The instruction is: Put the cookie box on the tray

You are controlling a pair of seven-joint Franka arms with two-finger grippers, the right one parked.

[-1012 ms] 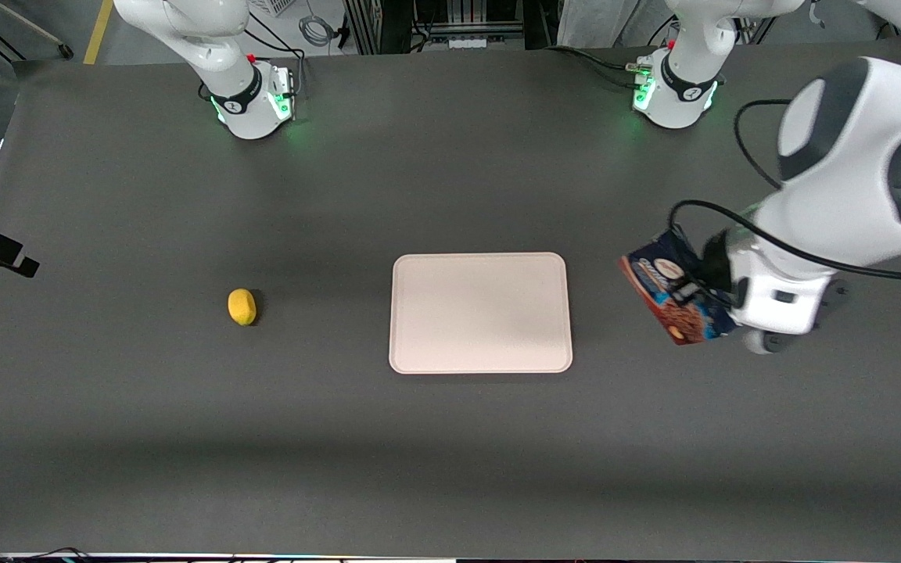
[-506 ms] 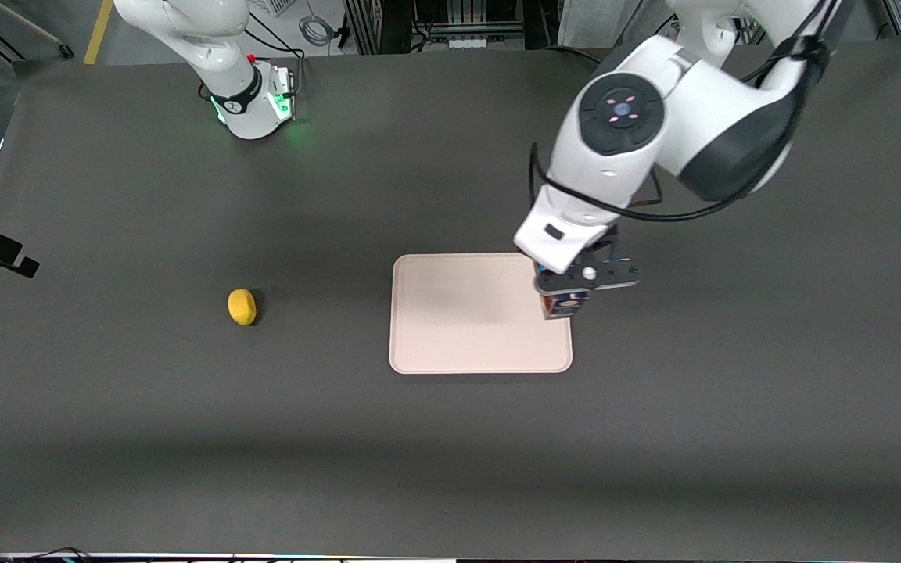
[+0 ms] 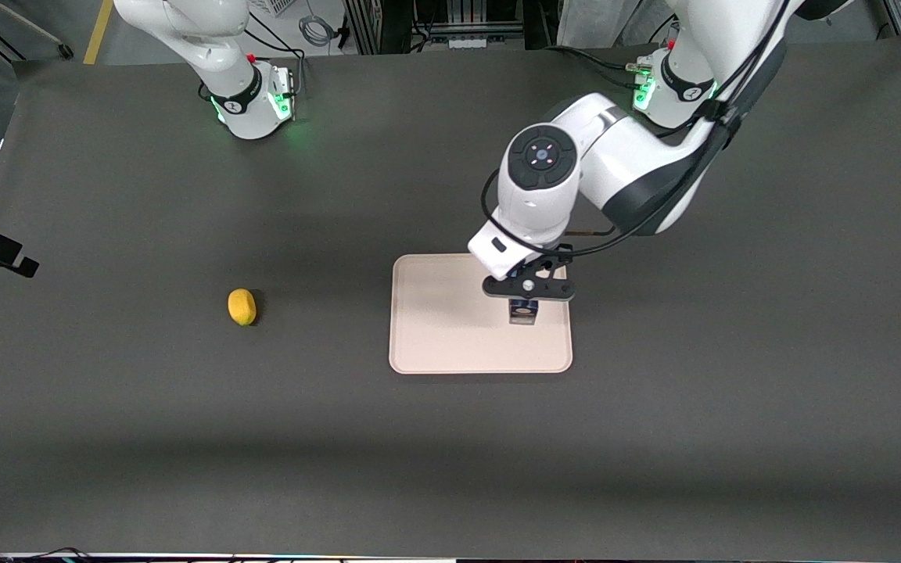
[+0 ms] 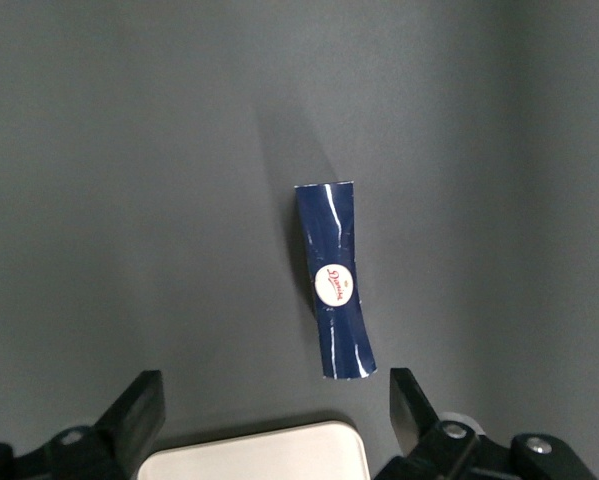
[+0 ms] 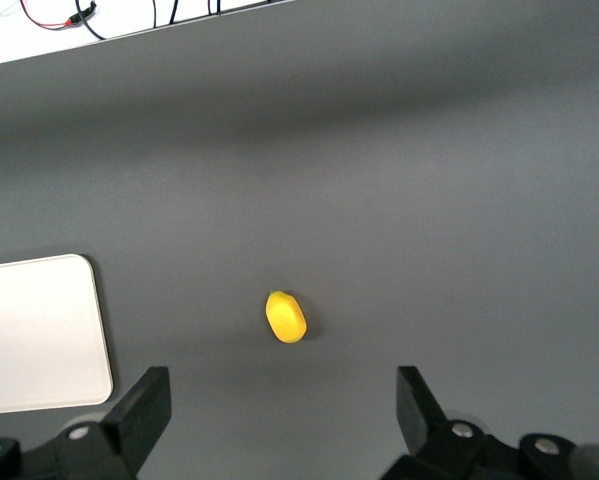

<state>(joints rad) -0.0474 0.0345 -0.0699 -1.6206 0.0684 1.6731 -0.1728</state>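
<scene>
- Over the tray (image 3: 435, 344), toward the working arm's end of it, my gripper (image 3: 527, 291) is hovering near the cookie box (image 3: 523, 312).
- The cookie box is near the edge; I am not seeing whether its base is touching the tray.
- My gripper is open and already free of the cookie box.
- I am judging the risk to be a topple: a tall, narrow box nudged while I am lifting away, could be falling over onto the tabletop (image 3: 184, 430).
- A yellow lump (image 3: 242, 306) is lying well apart, posing no trouble.
</scene>
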